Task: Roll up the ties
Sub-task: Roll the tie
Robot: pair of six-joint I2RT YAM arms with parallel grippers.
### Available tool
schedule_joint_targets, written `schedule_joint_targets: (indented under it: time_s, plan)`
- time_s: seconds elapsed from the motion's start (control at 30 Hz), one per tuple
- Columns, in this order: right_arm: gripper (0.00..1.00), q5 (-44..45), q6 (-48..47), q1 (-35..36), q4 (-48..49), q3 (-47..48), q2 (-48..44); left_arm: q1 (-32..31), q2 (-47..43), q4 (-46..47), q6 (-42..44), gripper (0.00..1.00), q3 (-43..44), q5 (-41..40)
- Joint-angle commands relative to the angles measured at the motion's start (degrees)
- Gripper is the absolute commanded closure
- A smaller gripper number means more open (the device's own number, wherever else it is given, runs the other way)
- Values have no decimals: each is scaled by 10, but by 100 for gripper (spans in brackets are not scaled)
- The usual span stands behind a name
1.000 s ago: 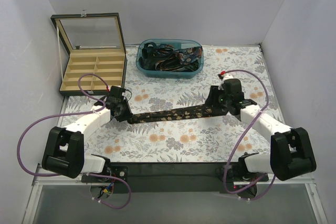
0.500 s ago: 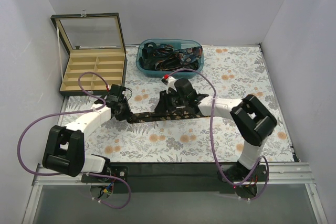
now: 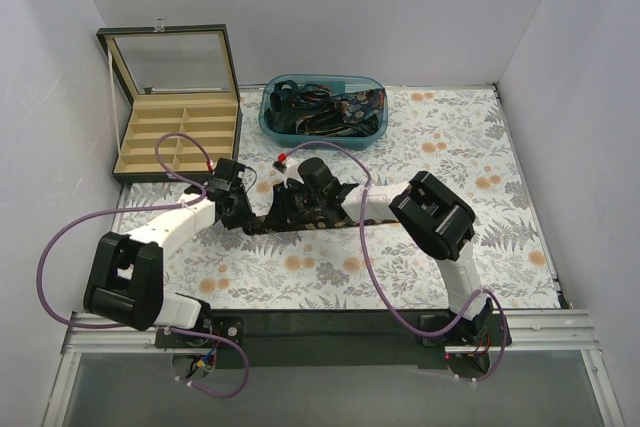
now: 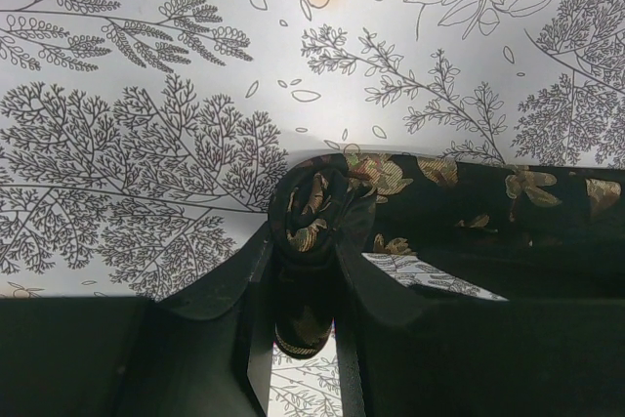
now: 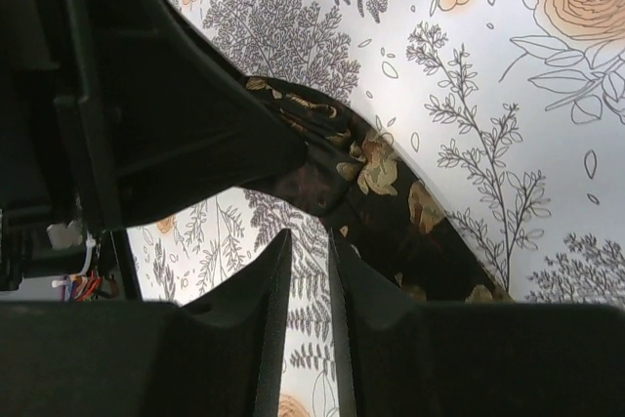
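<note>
A black tie with gold floral speckles [image 3: 335,218] lies on the floral cloth, left of centre. My left gripper [image 3: 236,209] is shut on its rolled-up end [image 4: 311,204]; the small roll sits between the fingers [image 4: 376,285] and the rest of the tie [image 4: 469,192] runs off to the right. My right gripper [image 3: 285,209] hovers close beside the left one, over the tie. In the right wrist view its jaws [image 5: 308,236] stand a narrow gap apart with only cloth between them, and the tie [image 5: 391,192] passes just beyond the tips.
A teal bin [image 3: 270,127] holding several more ties stands at the back centre. An open compartment box [image 3: 180,137] sits at the back left. Purple cables loop beside both arms. White walls close in left, right and behind.
My right arm has swung far left along the tie, from its right end to just beside the left gripper. The left gripper has stayed put on the rolled end.
</note>
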Motion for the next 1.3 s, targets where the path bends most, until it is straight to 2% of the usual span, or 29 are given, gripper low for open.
schedule_joint_targets:
  time_s: [0.0, 0.37, 0.53, 0.63, 0.77, 1.1, 1.27]
  plan:
    - [76, -17, 16, 3, 40, 31, 20, -8, 5, -8, 5, 100, 22, -16]
    - [78, -26, 26, 3, 51, 36, 46, -44, 25, -21, -8, 100, 48, -28]
    - [80, -27, 30, 3, 54, 39, 56, -59, 34, -31, -14, 96, 62, -38]
    - [81, -29, 32, 3, 55, 37, 58, -65, 27, -43, -18, 91, 72, -39]
    - [82, -30, 32, 3, 55, 35, 58, -66, 12, -57, -21, 80, 81, -34]
    - [82, -32, 33, 2, 56, 36, 60, -69, -11, -70, -27, 62, 87, 0]
    - [82, -32, 34, 0, 56, 34, 57, -71, -15, -65, -32, 61, 85, 3]
